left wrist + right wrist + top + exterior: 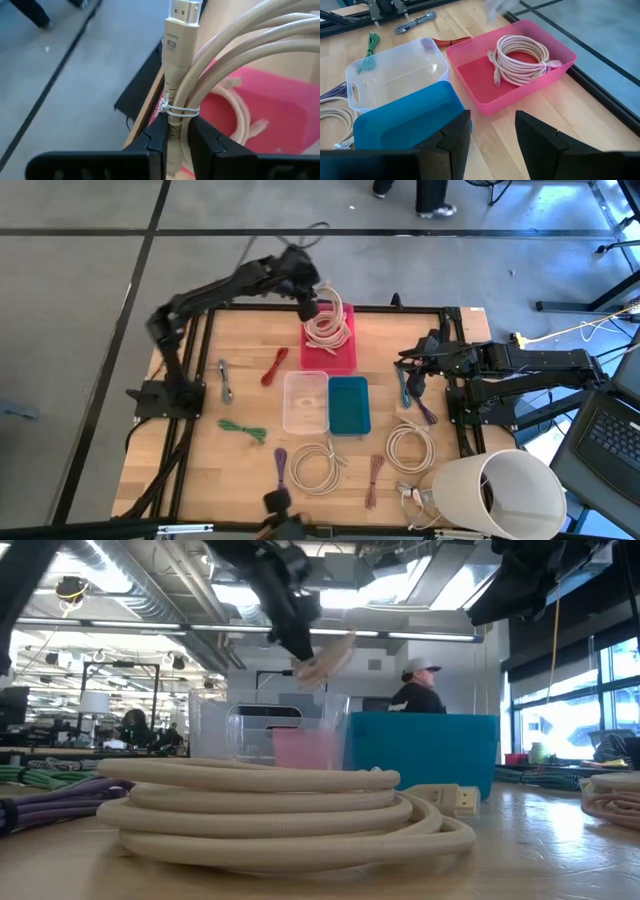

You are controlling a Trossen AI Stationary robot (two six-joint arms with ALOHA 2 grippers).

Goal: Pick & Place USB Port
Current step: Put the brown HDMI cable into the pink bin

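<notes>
Carrying beige HDMI cable coil over pink bin
I'm holding the left gripper (176, 142) clamped on the tied cable coil (235, 55), above the pink bin (340, 357) at 12 o'clock, for dropping; right gripper (492, 137) is waiting, fingers apart.

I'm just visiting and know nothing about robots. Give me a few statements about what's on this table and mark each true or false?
1. The left gripper is shut on a coiled beige HDMI cable. True.
2. That cable hangs above the pink plastic bin. True.
3. The clear plastic bin holds a cable. False: nothing lies in it.
4. The right gripper holds a cable. False: it is open and holds nothing.
5. The teal plastic bin sits beside the clear one. True.
</notes>
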